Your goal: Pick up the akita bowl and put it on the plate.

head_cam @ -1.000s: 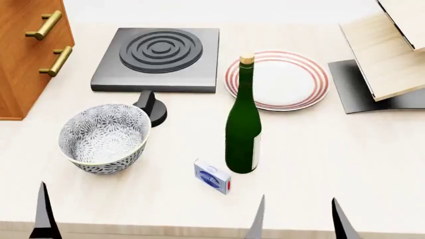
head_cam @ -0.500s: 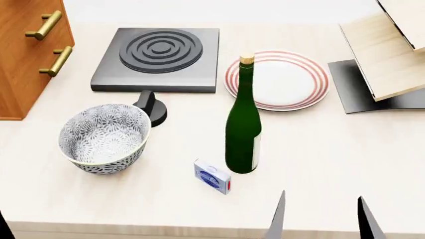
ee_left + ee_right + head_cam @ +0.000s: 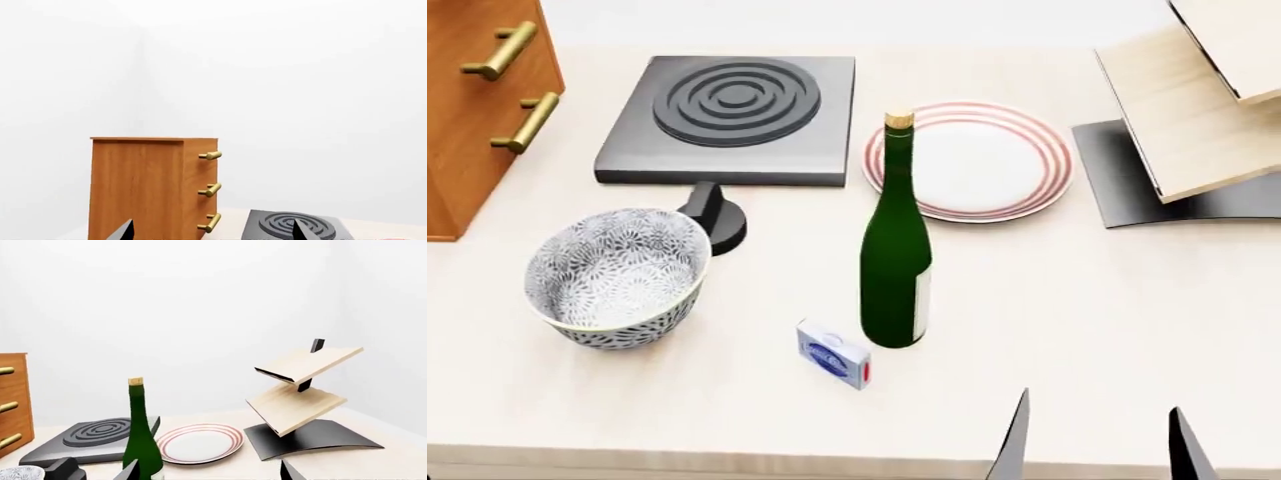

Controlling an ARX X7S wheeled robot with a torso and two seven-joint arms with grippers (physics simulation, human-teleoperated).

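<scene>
The akita bowl (image 3: 618, 277), grey-black floral with a pale rim, stands upright at the counter's front left; a sliver of its rim (image 3: 20, 473) shows in the right wrist view. Behind a green bottle lies the white plate (image 3: 972, 160) (image 3: 199, 442) with red rings, nothing on it. My right gripper (image 3: 1098, 450) (image 3: 210, 472) is open at the counter's front edge, right of the bottle, nothing between its tips. My left gripper (image 3: 212, 232) is open too, far from the bowl; it is out of the head view.
A tall green bottle (image 3: 896, 250) (image 3: 141, 435) stands between bowl and plate. A small blue-white box (image 3: 833, 353) lies by its base. A dark burner (image 3: 729, 117) with a knob (image 3: 710, 215), a wooden drawer cabinet (image 3: 481, 95) (image 3: 153, 187) and a tilted wooden shelf rack (image 3: 1194, 110) (image 3: 303, 400) line the back.
The left gripper's tip has dropped out of the head view. The right gripper's tips have shifted right. The head view has shifted slightly, so everything sits a little further left.
</scene>
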